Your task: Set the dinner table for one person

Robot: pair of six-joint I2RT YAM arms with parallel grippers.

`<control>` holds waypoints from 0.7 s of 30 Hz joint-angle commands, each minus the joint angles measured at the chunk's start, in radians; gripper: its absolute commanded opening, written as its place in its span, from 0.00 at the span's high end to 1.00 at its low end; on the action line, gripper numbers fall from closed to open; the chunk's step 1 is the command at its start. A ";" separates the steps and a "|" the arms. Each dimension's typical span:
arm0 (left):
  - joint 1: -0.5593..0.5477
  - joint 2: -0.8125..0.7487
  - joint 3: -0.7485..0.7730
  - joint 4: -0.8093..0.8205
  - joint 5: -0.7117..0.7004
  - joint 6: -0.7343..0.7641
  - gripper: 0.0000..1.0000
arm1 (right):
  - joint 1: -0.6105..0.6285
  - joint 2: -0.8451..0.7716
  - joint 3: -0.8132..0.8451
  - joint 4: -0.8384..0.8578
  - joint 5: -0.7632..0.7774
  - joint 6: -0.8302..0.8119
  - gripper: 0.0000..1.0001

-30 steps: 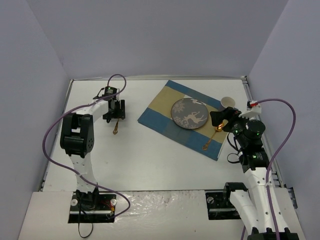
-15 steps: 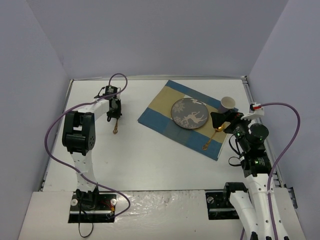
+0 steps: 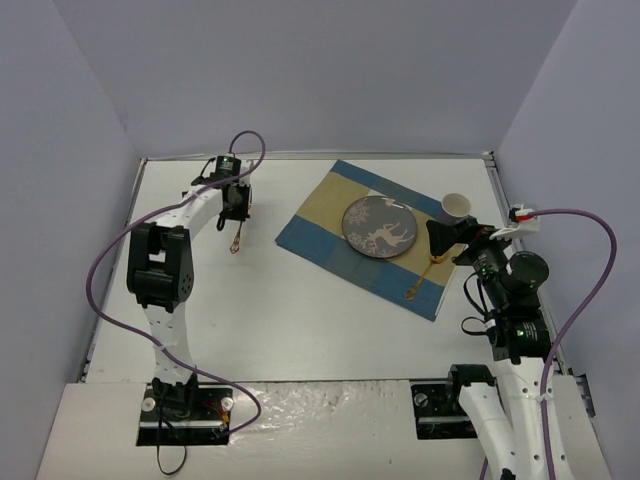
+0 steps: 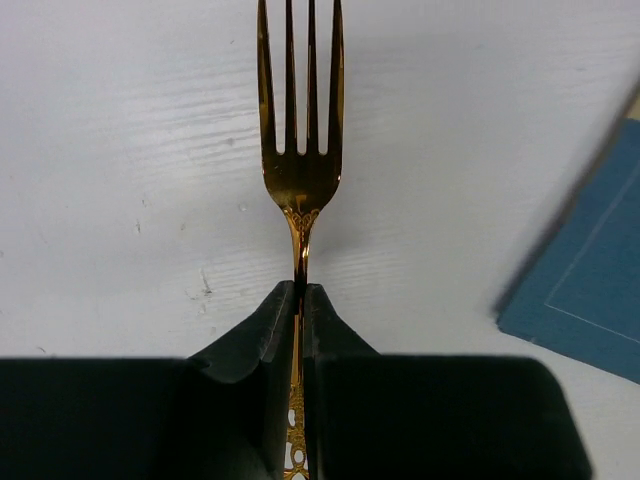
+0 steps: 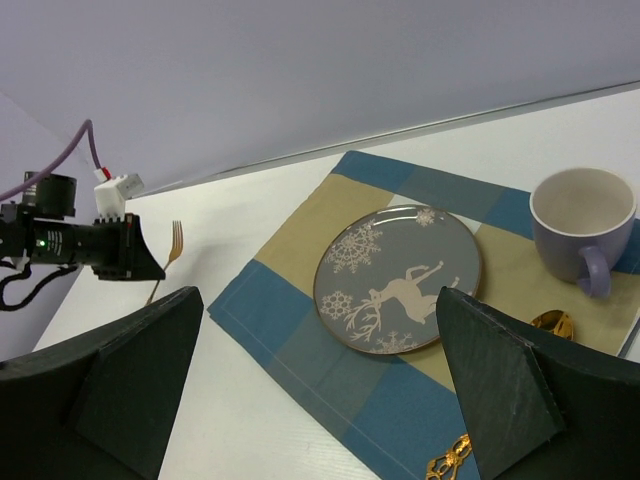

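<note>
Left gripper [image 4: 301,293], pinching 1 fork [image 4: 300,150], has shifted far-side; right gripper [image 5: 318,330], spread and empty, has backed off spoon [image 3: 424,277]: fork placement likely remains.

Worktop [image 3: 300,320]: a large, plain, matte white rectangle, seen from above and enclosed by pale walls [image 3: 300,80] on three sides | Directly on it: a blue-and-tan cloth placemat [image 3: 320,225], laid flat and turned at an angle in the far right part, with one corner close to the right edge.
</note>
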 commanded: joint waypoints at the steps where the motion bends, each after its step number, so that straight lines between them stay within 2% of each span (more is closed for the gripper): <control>1: -0.118 -0.093 0.159 -0.029 -0.006 0.059 1.00 | 0.005 0.001 0.064 0.061 0.016 -0.032 0.00; 11: -0.300 0.062 0.470 -0.122 -0.043 0.052 1.00 | 0.005 0.023 0.095 0.023 0.021 -0.062 0.00; 21: -0.379 0.255 0.668 -0.144 -0.028 0.094 1.00 | 0.005 0.047 0.125 -0.014 0.039 -0.091 0.00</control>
